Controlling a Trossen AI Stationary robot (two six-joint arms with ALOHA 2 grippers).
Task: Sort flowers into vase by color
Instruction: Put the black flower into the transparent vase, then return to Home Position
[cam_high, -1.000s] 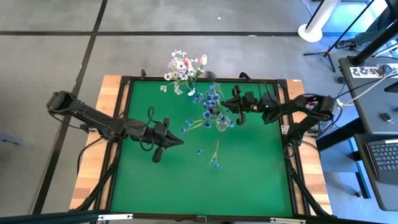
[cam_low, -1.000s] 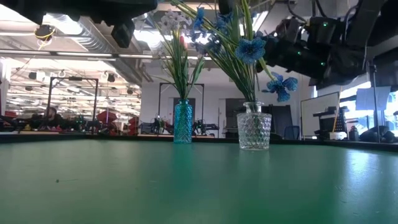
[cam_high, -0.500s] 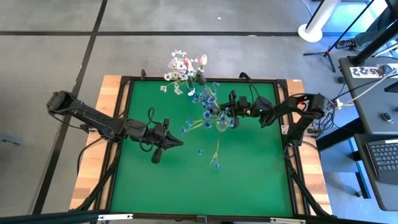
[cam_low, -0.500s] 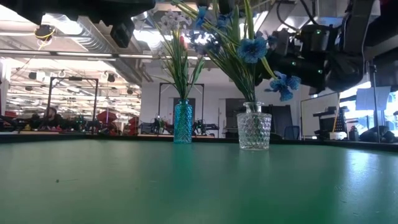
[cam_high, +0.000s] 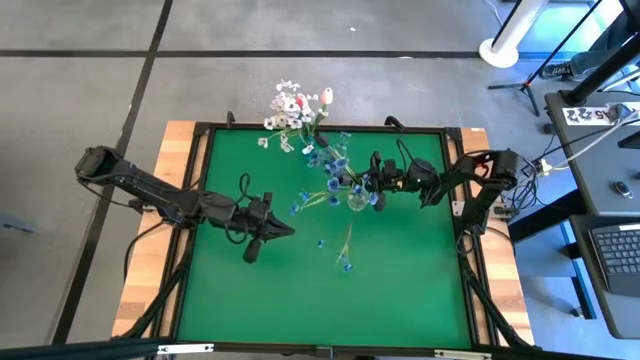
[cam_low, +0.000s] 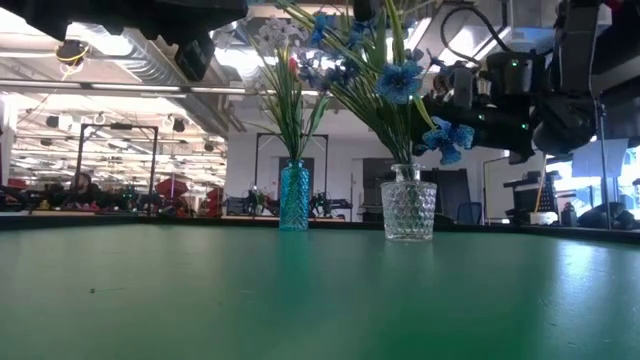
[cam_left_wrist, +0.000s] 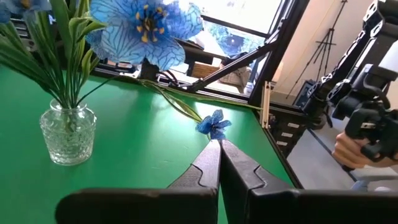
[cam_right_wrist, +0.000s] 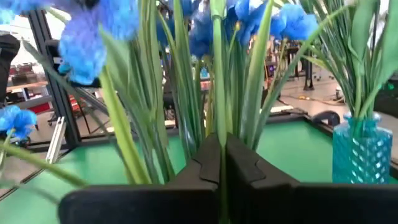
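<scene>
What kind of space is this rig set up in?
Probably a robotics lab or workshop: a green-topped table in a black frame, a tripod stand and laptop beside it, and an open hall with exposed ceiling ducts behind.

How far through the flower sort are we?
Nearly done: blue flowers stand in the clear vase, white ones in the blue vase. In hand: right gripper, shut, is pressed among the clear vase's stems. Left: one blue spray leans out of the clear vase above the mat; left gripper hovers shut nearby.
</scene>
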